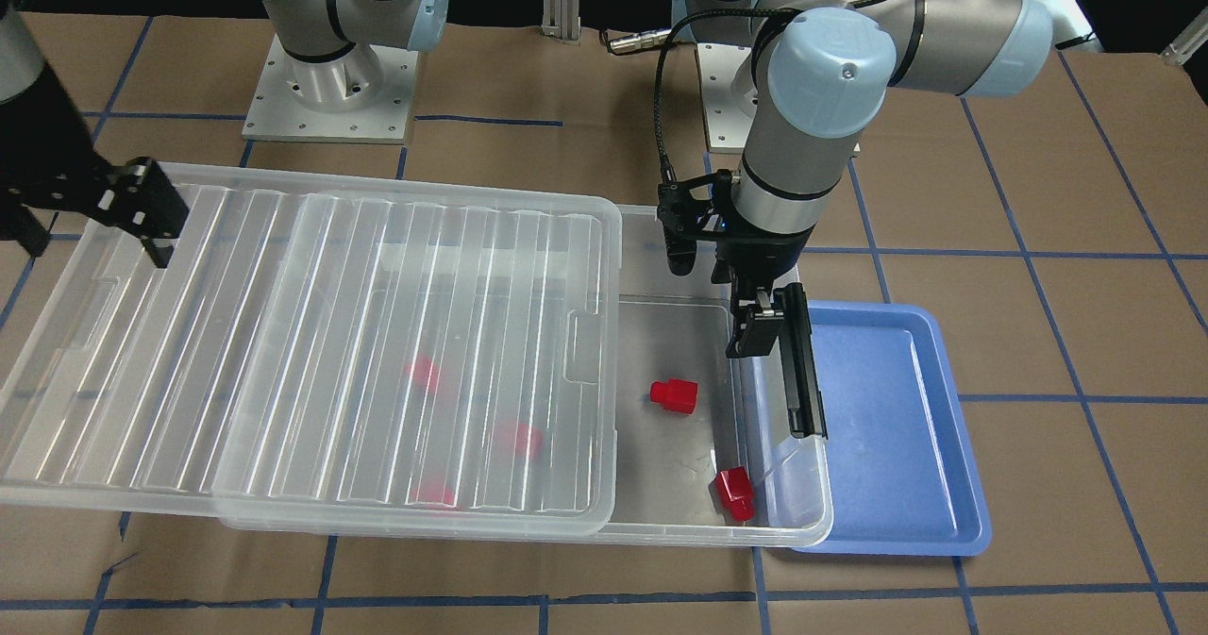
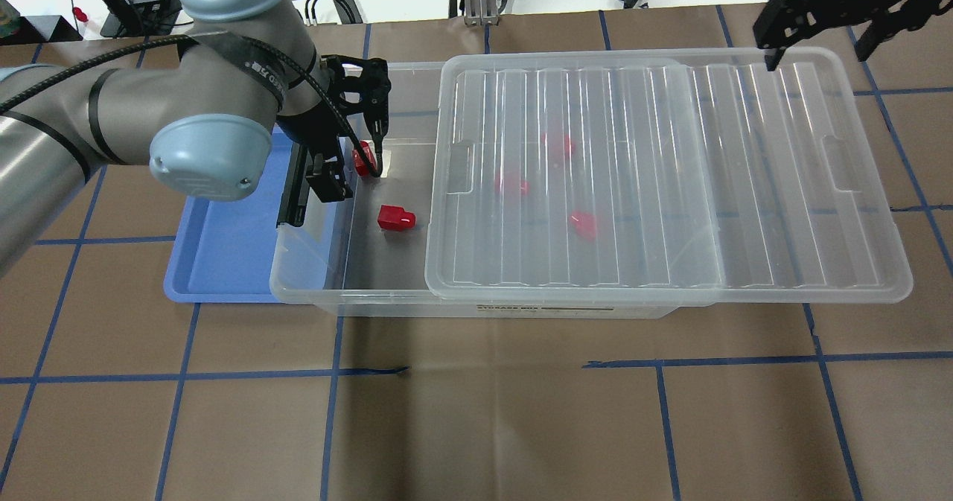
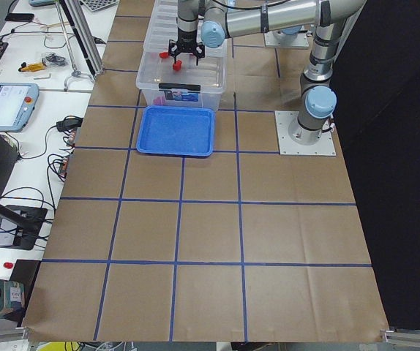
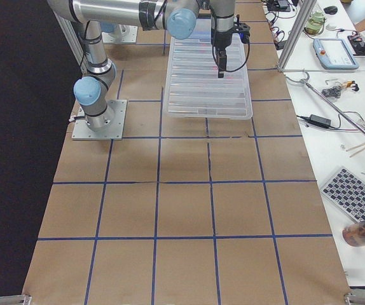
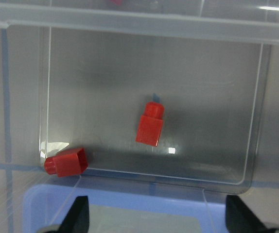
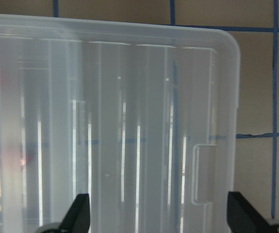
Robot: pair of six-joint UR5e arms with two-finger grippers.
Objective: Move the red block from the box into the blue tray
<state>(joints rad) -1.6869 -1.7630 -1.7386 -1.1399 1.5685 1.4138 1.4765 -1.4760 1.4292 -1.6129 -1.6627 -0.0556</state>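
Note:
The clear box (image 1: 679, 319) lies with its ribbed lid (image 1: 311, 352) slid toward my right side, so the end by the blue tray (image 1: 887, 427) is uncovered. Two red blocks lie bare there, one mid-floor (image 1: 674, 395) (image 5: 150, 125) and one in a corner (image 1: 735, 493) (image 5: 66, 161). Three more show blurred under the lid (image 2: 558, 146). My left gripper (image 1: 760, 319) (image 5: 159, 213) hangs open and empty above the box's end wall next to the tray. My right gripper (image 1: 142, 220) (image 6: 159, 216) is open above the lid's far end.
A black latch bar (image 1: 802, 371) stands at the box's short end beside my left gripper. The tray (image 2: 223, 255) has nothing in it and is partly tucked under the box's rim. Brown paper with blue tape lines (image 2: 476, 371) covers the table.

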